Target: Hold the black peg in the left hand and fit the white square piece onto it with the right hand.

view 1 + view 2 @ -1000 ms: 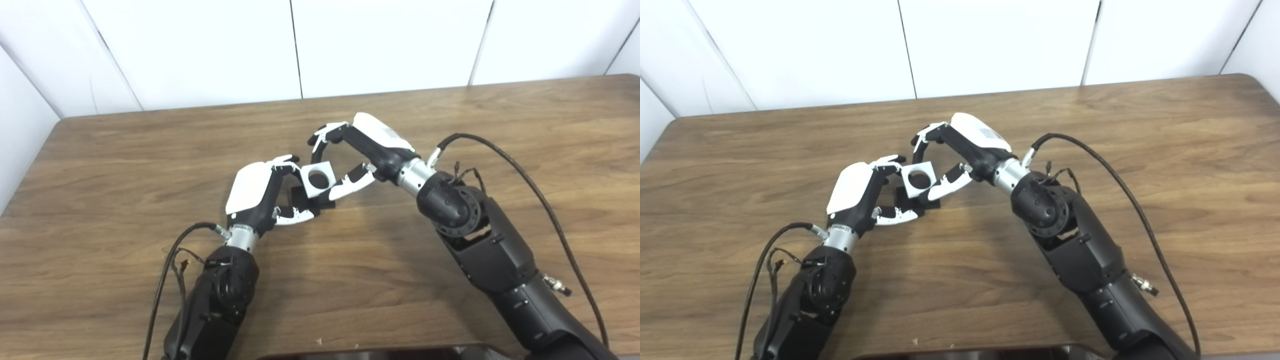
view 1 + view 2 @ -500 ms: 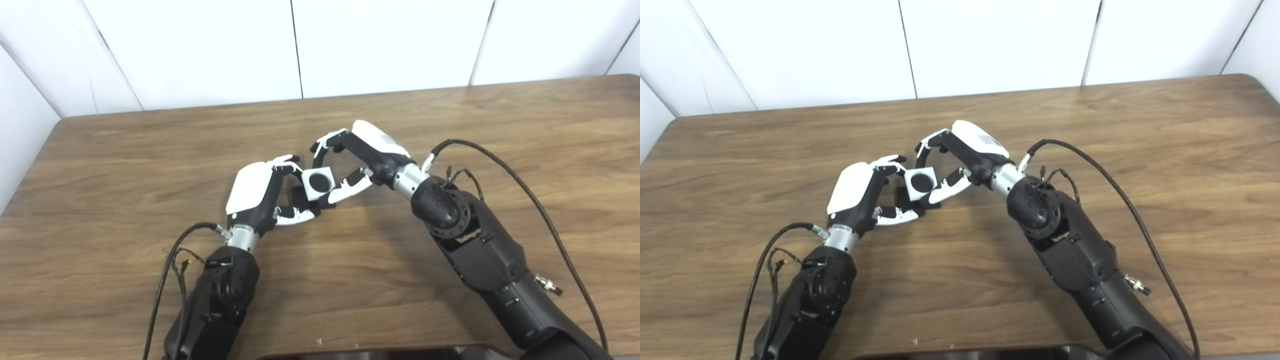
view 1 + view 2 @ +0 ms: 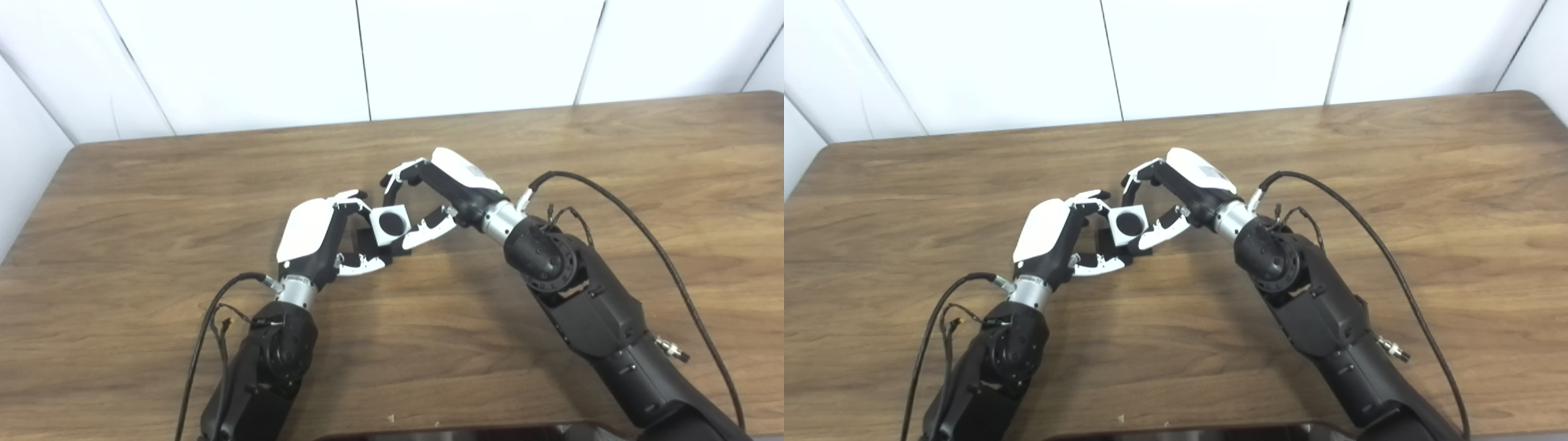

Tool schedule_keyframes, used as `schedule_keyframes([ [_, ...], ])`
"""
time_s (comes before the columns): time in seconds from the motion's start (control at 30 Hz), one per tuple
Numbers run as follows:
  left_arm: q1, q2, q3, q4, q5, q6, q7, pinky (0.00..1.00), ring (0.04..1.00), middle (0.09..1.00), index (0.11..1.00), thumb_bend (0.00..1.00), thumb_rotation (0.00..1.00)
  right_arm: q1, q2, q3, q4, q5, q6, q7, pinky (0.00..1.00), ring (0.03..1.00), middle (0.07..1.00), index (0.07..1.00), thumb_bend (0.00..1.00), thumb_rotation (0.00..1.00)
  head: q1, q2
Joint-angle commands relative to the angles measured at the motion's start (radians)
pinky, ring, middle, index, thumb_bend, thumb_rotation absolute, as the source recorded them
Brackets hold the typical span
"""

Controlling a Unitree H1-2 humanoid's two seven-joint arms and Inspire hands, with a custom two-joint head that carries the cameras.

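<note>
Both views look from the robot's head, high and steeply down, facing forward across the wooden bench [image 3: 122, 202] toward the white panelled wall [image 3: 245, 61] behind it. They sit side by side: the left eye view shows the bench's far left corner, while the right eye view reaches further right, to the rounded far right corner. Both share the bench's middle and the arms entering from the bottom edge, at close range.

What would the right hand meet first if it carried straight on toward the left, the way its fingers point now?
Probably the left hand, just beyond the white square piece that the right hand holds over the black peg; depth is hard to judge.
</note>
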Motion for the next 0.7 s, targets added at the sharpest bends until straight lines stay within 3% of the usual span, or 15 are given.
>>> schedule_keyframes([
  [0.0, 0.042, 0.010, -0.027, 0.036, 0.006, 0.038, -0.066, 0.63, 0.823, 0.839, 0.491, 0.52, 0.08, -0.049, -0.002, -0.004, -0.006, -0.018, -0.020, -0.025, 0.77, 0.854, 0.760, 0.481, 0.52, 0.15, 0.002, 0.002],
  [0.1, 0.041, 0.007, -0.026, 0.037, 0.004, 0.037, -0.064, 0.63, 0.823, 0.838, 0.490, 0.52, 0.08, -0.057, -0.009, 0.012, -0.008, -0.042, 0.003, -0.005, 0.78, 0.854, 0.757, 0.482, 0.52, 0.15, 0.004, 0.003],
  [0.17, 0.042, 0.006, -0.026, 0.037, 0.003, 0.037, -0.063, 0.63, 0.822, 0.837, 0.490, 0.52, 0.08, -0.075, -0.036, 0.048, -0.016, -0.074, 0.058, 0.079, 0.81, 0.867, 0.795, 0.490, 0.52, 0.16, 0.004, 0.003],
  [0.2, 0.042, 0.005, -0.026, 0.036, 0.004, 0.038, -0.064, 0.63, 0.823, 0.837, 0.491, 0.52, 0.08, -0.086, -0.052, 0.068, -0.021, -0.085, 0.091, 0.131, 0.82, 0.879, 0.823, 0.547, 0.58, 0.22, 0.004, 0.004],
  [0.27, 0.043, 0.005, -0.026, 0.035, 0.003, 0.039, -0.064, 0.63, 0.825, 0.837, 0.491, 0.52, 0.08, -0.112, -0.086, 0.116, -0.025, -0.108, 0.169, 0.254, 0.86, 0.924, 0.897, 0.784, 0.85, 0.43, 0.004, 0.004],
  [0.33, 0.044, 0.004, -0.024, 0.033, 0.000, 0.039, -0.062, 0.63, 0.827, 0.838, 0.490, 0.52, 0.08, -0.131, -0.119, 0.167, -0.026, -0.129, 0.232, 0.361, 0.92, 0.982, 0.974, 0.949, 0.97, 0.49, 0.004, 0.005],
  [0.5, 0.046, 0.002, -0.020, 0.030, -0.001, 0.042, -0.062, 0.63, 0.826, 0.837, 0.490, 0.52, 0.08, -0.134, -0.165, 0.236, -0.027, -0.167, 0.306, 0.469, 0.92, 1.000, 1.000, 0.999, 1.00, 0.44, 0.006, 0.009],
  [0.67, 0.045, 0.005, -0.020, 0.027, -0.002, 0.050, -0.071, 0.64, 0.832, 0.840, 0.490, 0.52, 0.08, -0.114, -0.209, 0.248, -0.017, -0.158, 0.297, 0.495, 0.95, 1.000, 1.000, 1.000, 1.00, 0.41, 0.006, 0.010],
])
